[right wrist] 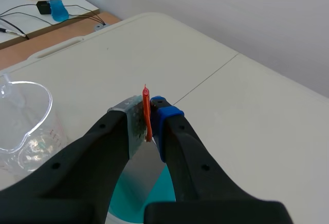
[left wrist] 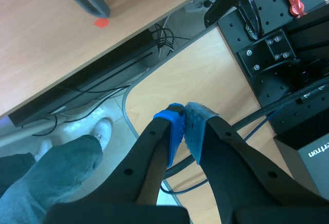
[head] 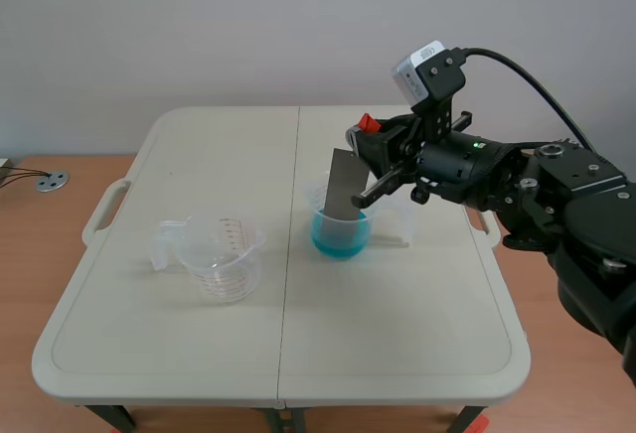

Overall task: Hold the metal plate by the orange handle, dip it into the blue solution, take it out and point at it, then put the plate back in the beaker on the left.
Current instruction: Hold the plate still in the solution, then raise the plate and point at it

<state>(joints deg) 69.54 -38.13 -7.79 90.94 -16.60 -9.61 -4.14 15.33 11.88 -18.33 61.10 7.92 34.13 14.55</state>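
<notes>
A dull grey metal plate (head: 345,183) stands in a clear glossy plastic beaker (head: 338,237) (table (head: 199,339) matt, smooth).

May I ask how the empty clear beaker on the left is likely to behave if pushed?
The empty beaker looks like thin clear plastic, so probably light. Being squat and wide-mouthed, it would likely slide on the smooth table rather than tip. Its side handle may make it swivel.

We record a cream table (head: 397,314) bearing a blue-solution beaker (head: 341,232), a clear empty beaker (head: 221,262) at its nine o'clock.
</notes>
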